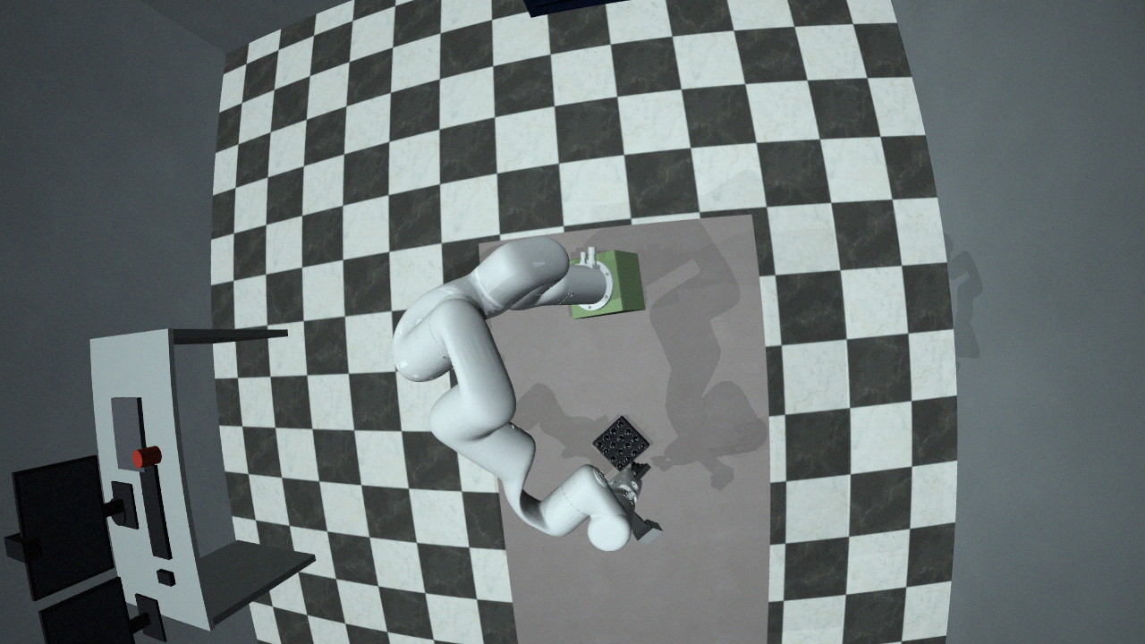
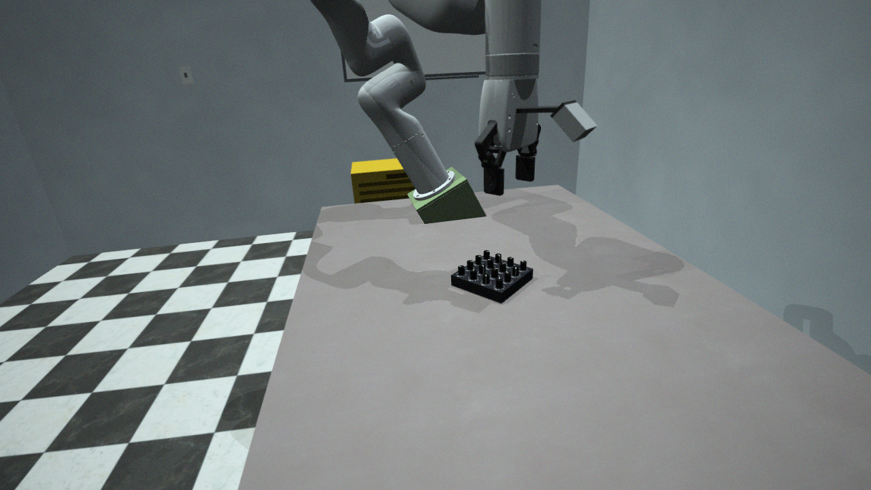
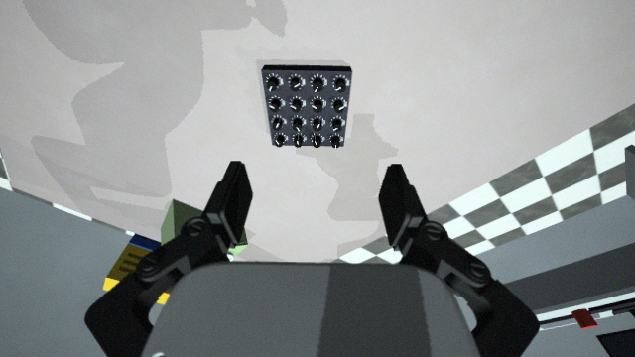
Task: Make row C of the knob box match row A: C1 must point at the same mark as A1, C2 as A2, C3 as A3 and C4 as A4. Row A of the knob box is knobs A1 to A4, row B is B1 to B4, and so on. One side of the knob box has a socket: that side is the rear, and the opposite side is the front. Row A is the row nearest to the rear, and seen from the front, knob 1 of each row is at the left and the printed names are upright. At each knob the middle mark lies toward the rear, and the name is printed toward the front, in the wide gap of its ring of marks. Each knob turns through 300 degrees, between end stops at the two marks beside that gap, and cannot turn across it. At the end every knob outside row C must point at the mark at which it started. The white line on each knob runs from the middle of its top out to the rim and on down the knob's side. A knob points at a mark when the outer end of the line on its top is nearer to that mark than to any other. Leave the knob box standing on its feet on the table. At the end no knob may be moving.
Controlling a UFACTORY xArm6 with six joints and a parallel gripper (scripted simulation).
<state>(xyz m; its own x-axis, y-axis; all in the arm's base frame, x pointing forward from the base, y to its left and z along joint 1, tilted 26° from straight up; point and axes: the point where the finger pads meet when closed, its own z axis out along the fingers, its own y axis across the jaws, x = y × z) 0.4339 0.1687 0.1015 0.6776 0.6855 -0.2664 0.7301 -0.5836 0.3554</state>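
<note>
The black knob box stands flat on the grey table, with four rows of four black knobs, each with a white line. In the wrist view the white lines point various ways; the printed names are too small to read. My gripper is open and empty. It hangs high above the table, well above the box and off to one side of it, fingers pointing down.
The arm's green base block sits at the table's far end. A yellow cabinet stands behind it. A desk with a red cup stands on the checkered floor, off the table.
</note>
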